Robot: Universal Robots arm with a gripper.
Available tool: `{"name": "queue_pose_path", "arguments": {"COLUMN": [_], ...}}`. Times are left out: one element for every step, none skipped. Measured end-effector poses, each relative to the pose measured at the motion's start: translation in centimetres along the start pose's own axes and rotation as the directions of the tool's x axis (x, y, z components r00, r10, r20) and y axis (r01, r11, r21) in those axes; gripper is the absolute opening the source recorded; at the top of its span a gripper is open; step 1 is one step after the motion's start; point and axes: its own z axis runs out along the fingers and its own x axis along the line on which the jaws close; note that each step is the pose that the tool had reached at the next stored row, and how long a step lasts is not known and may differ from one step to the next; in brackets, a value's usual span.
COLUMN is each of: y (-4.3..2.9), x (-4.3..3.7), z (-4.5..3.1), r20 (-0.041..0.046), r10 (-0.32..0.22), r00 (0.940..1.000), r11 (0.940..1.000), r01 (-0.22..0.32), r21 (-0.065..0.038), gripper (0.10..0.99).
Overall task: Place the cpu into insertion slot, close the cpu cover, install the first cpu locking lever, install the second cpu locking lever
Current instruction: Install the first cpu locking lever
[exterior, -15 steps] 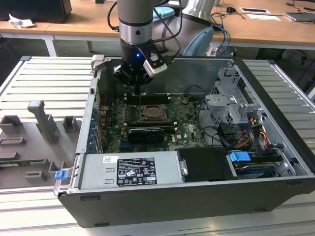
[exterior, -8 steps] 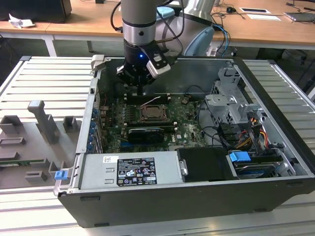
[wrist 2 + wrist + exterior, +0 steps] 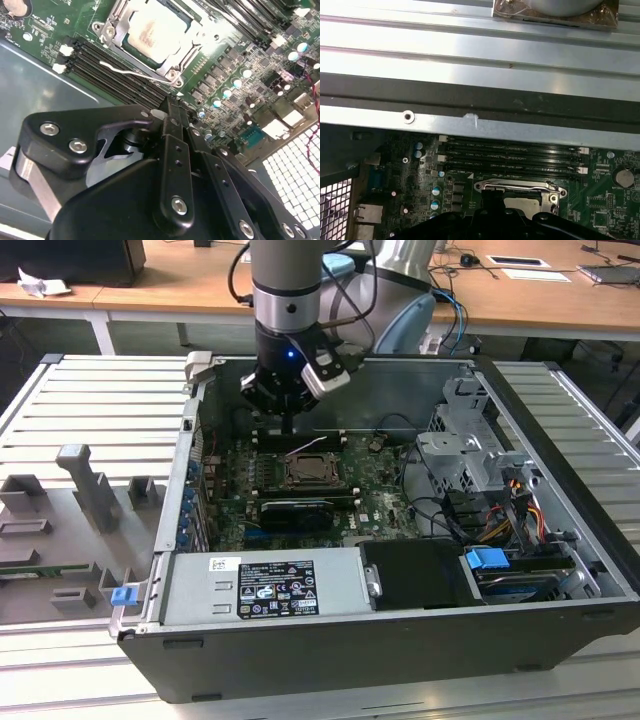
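Now: cpu (image 3: 156, 31) seated in slot (image 3: 118, 26), cover (image 3: 189, 44) down around it, just beyond pincer (image 3: 169, 107) tip. Pincer together, empty, hovering near lever (image 3: 131, 71). Step judged: first lever locking. Requires pressing wire lever down, hooking under tab.
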Motion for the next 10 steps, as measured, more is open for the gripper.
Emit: {"name": "queue_pose_path", "arguments": {"y": [-0.01, -0.03, -0.04, -0.06, -0.07, -0.09, -0.1, -0.1, -0.11, -0.13], "x": [-0.12, -0.24, -0.37, -0.5, -0.65, -0.73, -0.74, -0.74, -0.76, -0.83], "z": [0.03, 0.08, 0.13, 0.19, 0.26, 0.33, 0.4, 0.47, 0.53, 0.63], "r20": [-0.0001, -0.001, -0.0031, -0.0069, -0.0112, -0.0137, -0.0141, -0.0141, -0.0141, -0.0141], "r10": [0.0, 0.0, 0.0, 0.001, 0.001, 0.001, 0.001, 0.001, 0.001, 0.001], "r00": [1.0, 1.0, 1.0, 1.0, 0.9999, 0.9999, 0.9999, 0.9999, 0.9999, 0.9999], "r11": [1.0, 1.0, 1.0, 1.0, 1.0, 1.0, 1.0, 1.0, 1.0, 1.0], "r01": [0.0, 0.0, 0.0, -0.001, -0.001, -0.001, -0.001, -0.001, -0.001, -0.001], "r21": [0.0, -0.001, -0.001, -0.001, -0.002, -0.003, -0.003, -0.003, -0.004, -0.004], "gripper": [0.106, 0.106, 0.106, 0.106, 0.106, 0.106, 0.106, 0.106, 0.106, 0.106]}}
